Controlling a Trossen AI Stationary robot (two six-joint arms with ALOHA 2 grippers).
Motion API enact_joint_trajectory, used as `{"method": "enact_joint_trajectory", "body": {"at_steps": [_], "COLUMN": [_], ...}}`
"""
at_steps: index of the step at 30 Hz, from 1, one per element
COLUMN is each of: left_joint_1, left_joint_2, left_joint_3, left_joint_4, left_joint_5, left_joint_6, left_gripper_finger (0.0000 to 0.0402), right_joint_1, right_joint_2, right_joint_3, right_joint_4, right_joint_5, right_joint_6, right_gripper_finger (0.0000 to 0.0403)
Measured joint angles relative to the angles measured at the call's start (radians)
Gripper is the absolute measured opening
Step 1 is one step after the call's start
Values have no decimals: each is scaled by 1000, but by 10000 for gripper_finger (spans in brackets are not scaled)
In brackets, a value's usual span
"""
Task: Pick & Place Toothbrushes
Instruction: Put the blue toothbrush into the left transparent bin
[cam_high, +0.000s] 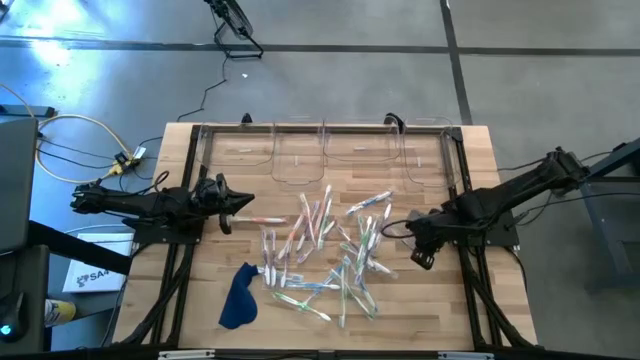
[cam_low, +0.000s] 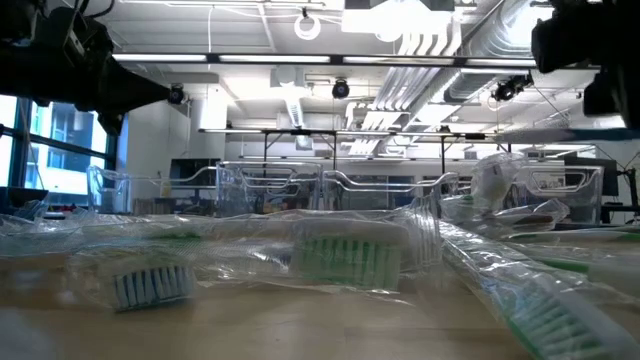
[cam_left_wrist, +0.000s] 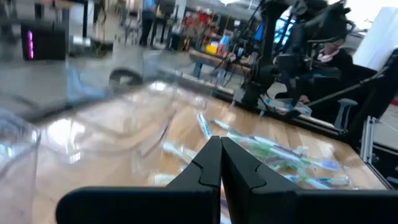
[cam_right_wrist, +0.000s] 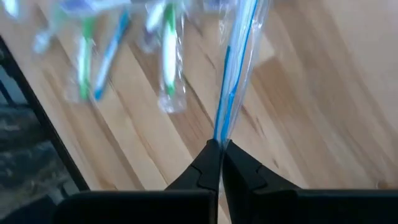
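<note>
My right gripper (cam_right_wrist: 217, 144) hung over the right side of the wooden worktop (cam_high: 480, 170), its fingers (cam_right_wrist: 202, 168) pressed together on the end of a blue-handled toothbrush (cam_right_wrist: 233, 81) in its clear wrapper, which hung away from the tips above the boards. From above, that gripper (cam_high: 421, 256) sat just beside the right edge of the pile. My left gripper (cam_high: 228, 207) waited on the left side of the worktop, level with the upper part of the pile, its fingers (cam_left_wrist: 208, 165) shut flat against each other with nothing between them. A pink-handled brush (cam_high: 262, 218) lay just past their tips. The rest of the toothbrushes (cam_high: 325, 250) lay scattered in a loose heap across the middle of the worktop, pink, green and blue handles crossing one another inside glossy wrappers; from table height I saw green-bristled heads (cam_low: 345, 262) lying on the wood. The clear bins (cam_high: 330, 155) stood in a row along the far edge. A dark blue cloth (cam_high: 238, 297) lay crumpled near the front left of the heap.
</note>
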Motion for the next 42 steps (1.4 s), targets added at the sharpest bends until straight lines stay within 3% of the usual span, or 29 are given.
{"method": "enact_joint_trajectory", "body": {"at_steps": [6,14,20,27,42], "left_joint_1": [0,0,0,0,8], "left_joint_2": [0,38,143,295,569], "left_joint_3": [10,119,191,308,566], "left_joint_4": [179,148,72,-13,-19], "left_joint_5": [3,31,30,30,59], "left_joint_6": [249,473,426,348,277], "left_gripper_finger": [0,0,0,0,0], "right_joint_1": [-4,-122,-228,-321,-369], "right_joint_2": [-21,-21,3,61,151], "right_joint_3": [1,1,1,1,1], "right_joint_4": [81,242,447,569,920], "right_joint_5": [75,154,121,86,81], "right_joint_6": [-18,-120,-254,-328,-445], "right_gripper_finger": [4,4,4,4,4]}}
